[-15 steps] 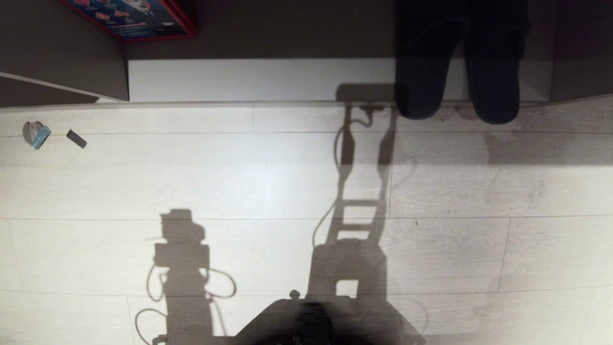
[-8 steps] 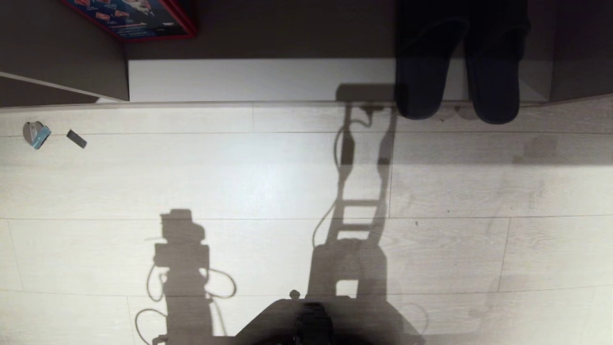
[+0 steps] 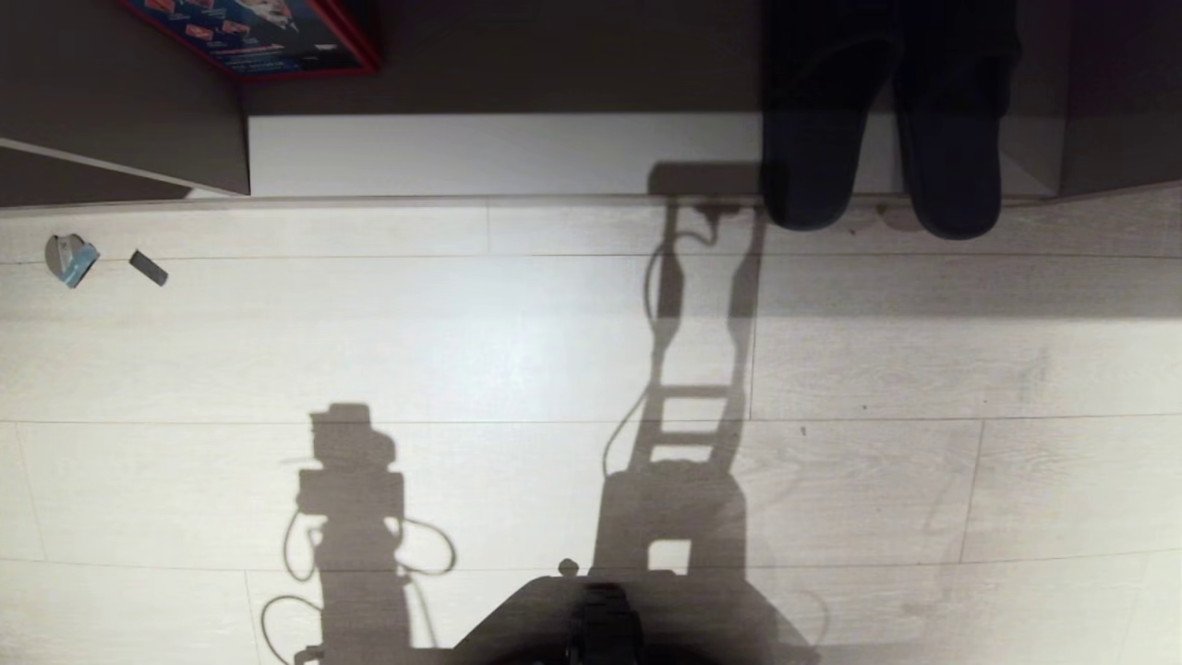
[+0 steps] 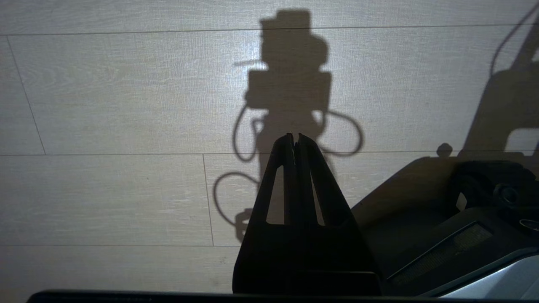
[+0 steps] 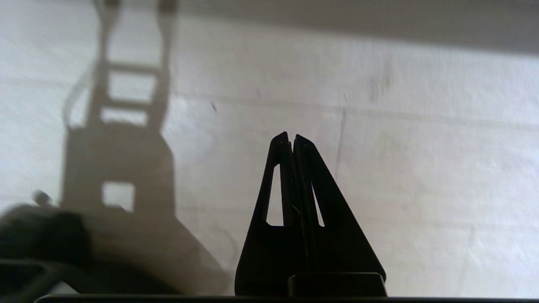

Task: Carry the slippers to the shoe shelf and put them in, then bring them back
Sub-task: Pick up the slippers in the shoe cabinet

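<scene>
Slippers [image 3: 882, 139] sit toes-in on shoe shelf [image 3: 499, 152], heels overhanging floor; left gripper [image 4: 294, 141] and right gripper [image 5: 291, 141] both pressed together, empty, so return carry remains.

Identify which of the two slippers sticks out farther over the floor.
The slipper on the robot's right; its heel reaches slightly farther past the shelf's pale base board than the other slipper's.

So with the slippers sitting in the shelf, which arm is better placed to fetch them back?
Right, probably. The slippers lie at the right end of the shelf, on the robot's right. Both the right gripper and the left gripper are shut, empty and over bare floor.
</scene>
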Robot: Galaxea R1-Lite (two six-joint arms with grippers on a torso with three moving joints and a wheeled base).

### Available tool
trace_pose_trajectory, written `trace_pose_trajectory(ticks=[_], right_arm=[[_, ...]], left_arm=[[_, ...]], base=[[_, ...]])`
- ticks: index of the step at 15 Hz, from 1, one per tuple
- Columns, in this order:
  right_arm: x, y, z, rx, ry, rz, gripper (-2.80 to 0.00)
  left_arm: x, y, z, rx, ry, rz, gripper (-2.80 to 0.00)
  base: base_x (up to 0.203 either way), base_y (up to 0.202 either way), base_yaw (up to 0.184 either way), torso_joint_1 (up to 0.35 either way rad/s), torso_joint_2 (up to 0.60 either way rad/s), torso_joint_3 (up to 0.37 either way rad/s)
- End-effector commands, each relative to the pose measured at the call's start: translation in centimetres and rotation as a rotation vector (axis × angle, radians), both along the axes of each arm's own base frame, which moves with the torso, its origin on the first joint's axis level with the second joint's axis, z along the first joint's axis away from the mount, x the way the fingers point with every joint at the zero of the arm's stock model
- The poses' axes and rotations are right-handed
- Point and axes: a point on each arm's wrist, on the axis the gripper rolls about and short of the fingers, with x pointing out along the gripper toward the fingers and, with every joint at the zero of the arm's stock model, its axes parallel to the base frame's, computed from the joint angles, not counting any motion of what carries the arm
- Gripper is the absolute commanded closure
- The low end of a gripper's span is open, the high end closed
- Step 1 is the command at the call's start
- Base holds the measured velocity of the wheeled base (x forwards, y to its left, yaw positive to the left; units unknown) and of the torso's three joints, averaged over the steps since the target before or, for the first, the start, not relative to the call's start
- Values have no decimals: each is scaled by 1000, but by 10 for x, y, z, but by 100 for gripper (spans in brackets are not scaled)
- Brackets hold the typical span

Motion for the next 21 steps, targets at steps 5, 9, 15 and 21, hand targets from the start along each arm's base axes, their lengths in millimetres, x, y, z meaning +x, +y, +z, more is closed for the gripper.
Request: trace_pose_trajectory(ticks=[5,9,15,21], right_arm=[[3,1,-34,-15,194,25,0],[3,1,-33,5,188,27,0],[3,1,-33,2,189,26,0],[3,1,-33,7,189,26,0]], left_arm=[[0,0,0,0,-1,0,0],[0,0,0,0,1,0,0],[0,0,0,-3,0,0,0],[0,0,0,-3,1,0,0]], base=[[0,0,0,0,0,0],[0,0,0,0,0,0],[0,0,0,0,0,0],[0,0,0,0,0,0]])
